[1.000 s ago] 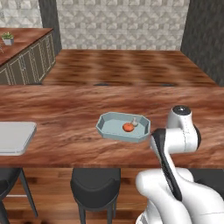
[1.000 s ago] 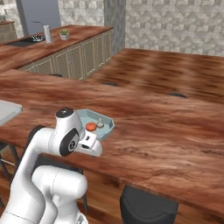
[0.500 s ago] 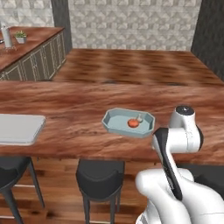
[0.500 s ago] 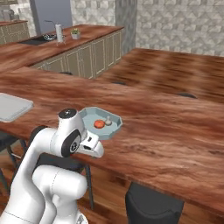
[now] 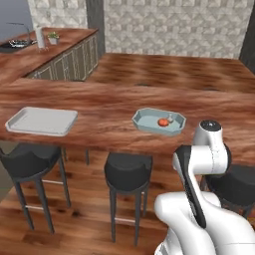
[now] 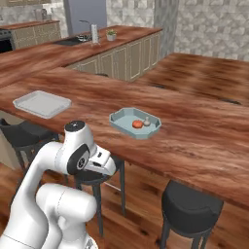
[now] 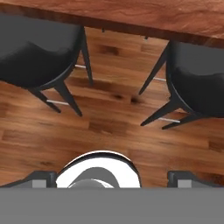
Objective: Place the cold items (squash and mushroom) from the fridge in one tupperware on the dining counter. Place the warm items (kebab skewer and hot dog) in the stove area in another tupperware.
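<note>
The whole picture has slid since a second ago, so it is the base that has driven, backing off and to the left along the counter (image 5: 99,107): the blue tupperware (image 5: 159,121) sat close ahead before and now lies farther off, and a second, grey tupperware (image 5: 42,120) that was cut off at the left edge has come fully into the left base view. Nothing on the counter has itself moved. I judge the cold half well along: a red-orange piece (image 5: 162,122) and a small pale mushroom (image 5: 170,118) lie in the blue tupperware, though whether the red piece is the squash I cannot tell, and the grey one is bare, so the base is likely heading for the stove side. The arm stays folded low in front of the base. The right base view adds more of the far kitchen run and a dark stove edge (image 6: 6,41) at top left. The hand view looks down at floor (image 7: 109,127) and two stools (image 7: 37,57), with the gripper (image 7: 113,178) fingers wide apart at the bottom, holding nothing.
</note>
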Robot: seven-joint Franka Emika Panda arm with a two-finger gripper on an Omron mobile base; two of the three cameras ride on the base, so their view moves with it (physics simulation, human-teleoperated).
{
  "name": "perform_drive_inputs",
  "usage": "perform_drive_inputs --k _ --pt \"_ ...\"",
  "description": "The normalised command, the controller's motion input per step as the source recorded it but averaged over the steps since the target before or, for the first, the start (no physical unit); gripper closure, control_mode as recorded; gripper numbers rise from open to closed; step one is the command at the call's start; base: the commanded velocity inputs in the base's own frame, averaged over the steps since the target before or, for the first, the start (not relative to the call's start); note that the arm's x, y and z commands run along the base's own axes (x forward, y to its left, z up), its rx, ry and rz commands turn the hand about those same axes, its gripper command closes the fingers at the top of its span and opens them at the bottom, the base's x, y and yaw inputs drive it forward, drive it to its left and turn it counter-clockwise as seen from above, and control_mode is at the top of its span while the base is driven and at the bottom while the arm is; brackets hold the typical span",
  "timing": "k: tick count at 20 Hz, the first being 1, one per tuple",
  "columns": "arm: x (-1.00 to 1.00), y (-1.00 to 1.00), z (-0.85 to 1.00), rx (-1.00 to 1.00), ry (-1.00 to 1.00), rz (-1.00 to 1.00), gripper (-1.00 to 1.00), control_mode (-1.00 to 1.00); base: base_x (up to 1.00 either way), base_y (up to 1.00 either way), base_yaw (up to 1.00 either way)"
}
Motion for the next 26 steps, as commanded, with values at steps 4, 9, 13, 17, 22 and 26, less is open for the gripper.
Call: perform_drive_inputs --k 4,9,13,17,22,26 --pt "0.0 0.0 0.0 0.0 0.0 0.0 -1.0 1.0 -0.27 0.21 0.46" --pt "0.0 0.0 0.0 0.0 0.0 0.0 -1.0 1.0 -0.08 0.43 0.46" --pt "0.0 0.0 0.0 0.0 0.0 0.0 -1.0 1.0 0.0 0.62 0.32" --pt "0.0 0.0 0.0 0.0 0.0 0.0 -1.0 1.0 0.0 0.74 0.03" --pt "0.0 0.0 0.0 0.0 0.0 0.0 -1.0 1.0 0.09 0.98 0.0" --pt "0.0 0.0 0.0 0.0 0.0 0.0 -1.0 1.0 0.37 1.0 -0.03"
